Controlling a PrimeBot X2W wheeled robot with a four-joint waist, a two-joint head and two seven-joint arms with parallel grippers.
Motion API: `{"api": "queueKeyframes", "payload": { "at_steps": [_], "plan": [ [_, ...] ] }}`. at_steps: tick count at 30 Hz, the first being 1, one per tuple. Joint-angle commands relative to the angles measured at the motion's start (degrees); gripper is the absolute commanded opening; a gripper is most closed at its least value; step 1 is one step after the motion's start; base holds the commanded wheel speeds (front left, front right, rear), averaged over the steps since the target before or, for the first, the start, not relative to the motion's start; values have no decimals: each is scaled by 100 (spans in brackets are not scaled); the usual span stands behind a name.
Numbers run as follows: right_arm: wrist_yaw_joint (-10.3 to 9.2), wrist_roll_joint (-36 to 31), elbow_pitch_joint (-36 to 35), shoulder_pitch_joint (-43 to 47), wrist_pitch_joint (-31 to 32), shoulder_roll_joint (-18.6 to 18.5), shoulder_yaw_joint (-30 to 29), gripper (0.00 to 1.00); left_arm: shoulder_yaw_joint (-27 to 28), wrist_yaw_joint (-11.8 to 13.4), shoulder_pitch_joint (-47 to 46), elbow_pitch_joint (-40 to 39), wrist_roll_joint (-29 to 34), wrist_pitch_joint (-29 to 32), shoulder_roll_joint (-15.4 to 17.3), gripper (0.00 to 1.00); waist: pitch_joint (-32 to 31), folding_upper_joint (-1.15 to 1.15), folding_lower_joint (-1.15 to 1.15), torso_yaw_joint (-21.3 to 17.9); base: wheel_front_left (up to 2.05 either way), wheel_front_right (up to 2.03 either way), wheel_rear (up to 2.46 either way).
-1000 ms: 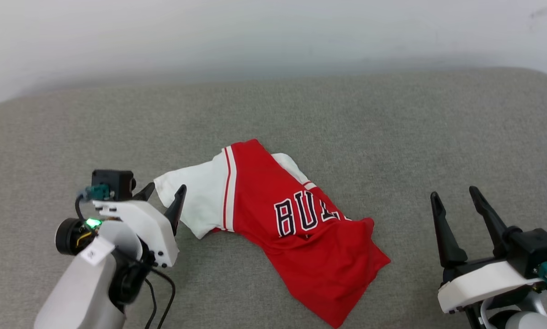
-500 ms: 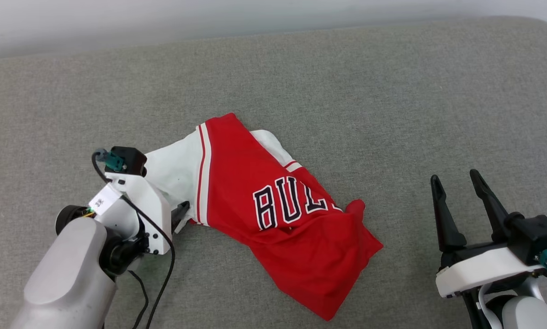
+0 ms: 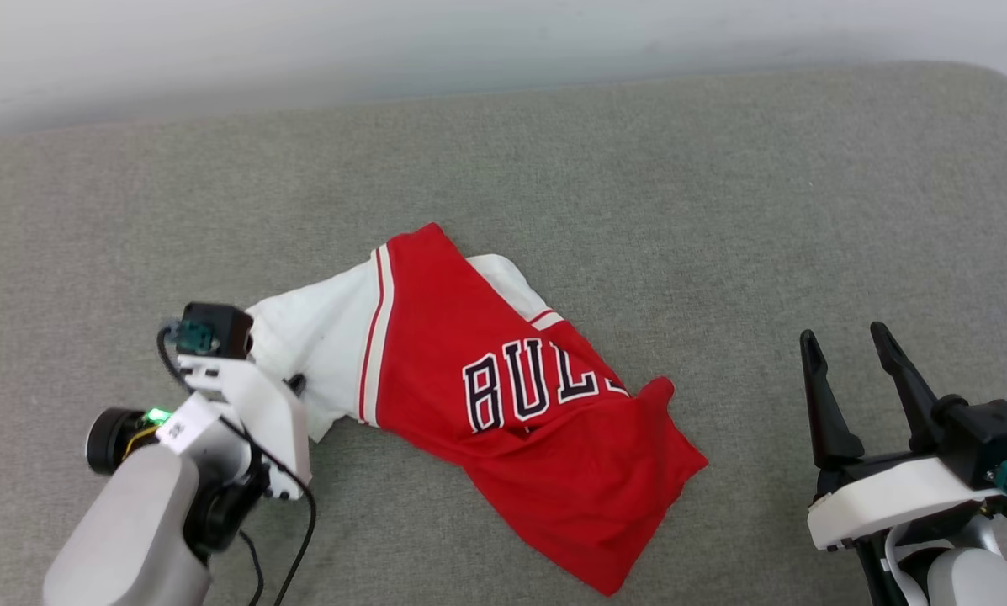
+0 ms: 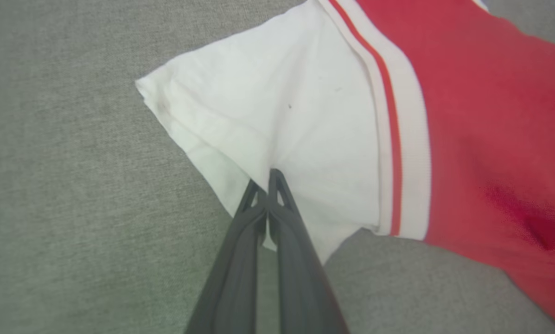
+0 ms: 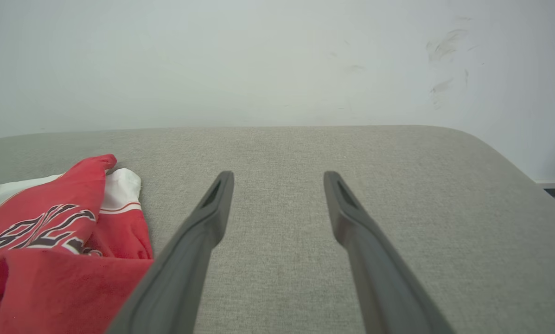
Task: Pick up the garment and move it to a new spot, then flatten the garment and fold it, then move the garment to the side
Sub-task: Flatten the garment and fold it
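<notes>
Head view: shirt (image 3: 503,396) lies crumpled at the middle of the grey fabric tabletop (image 3: 722,210), running from far left to near right. White sleeve (image 3: 318,353) at its left end, then red-white trim (image 3: 374,337), then red body. Lettering (image 3: 528,387) reads "BUL"; the rest is tucked under a fold. Red hem bunched and folded over at the near right. Left arm (image 3: 133,513) comes in from the near left, wrist housing over the sleeve's left edge. Left jaws mostly hidden beneath it here; only a dark bit shows against the white cloth. Right jaws at the near right, well apart from the shirt, 2 fingers (image 3: 818,404) pointing far, spread, nothing between them.

Left wrist view: 2 dark fingers (image 4: 240,260) pressed together, tips clamped on the near edge of the sleeve (image 4: 277,106). A crease in the white cloth runs up from the tips. Trim (image 4: 393,139) and red body (image 4: 490,116) to the right. Bare tabletop (image 4: 64,185) to the left and below. Cannot tell whether the sleeve is raised off the fabric.

Right wrist view: fingers (image 5: 198,241) wide apart, well above bare tabletop (image 5: 277,208). Shirt (image 5: 50,260) heaped at the left, part of the lettering showing, its red edge just beside the left finger. Pale wall (image 5: 258,60) beyond the far edge, with dark scuffs (image 5: 444,46) at the upper right.
</notes>
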Motion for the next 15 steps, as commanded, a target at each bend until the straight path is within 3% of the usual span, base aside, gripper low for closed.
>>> {"api": "queueKeyframes", "payload": {
  "at_steps": [1,9,15],
  "plan": [
    [-4,-17,10,56,-18,5,-17,100,33,84,209,-154,21,-59,57,0,-100,0,-1,73,0,0,0],
    [-4,-66,-45,182,41,5,-27,100,358,771,1730,-1375,-154,-131,344,0,-328,0,-1,221,0,0,0],
    [-4,-91,-65,249,134,5,9,100,408,1087,2680,-1758,-423,-142,146,0,-483,0,-1,250,0,0,0]
  ]
}}
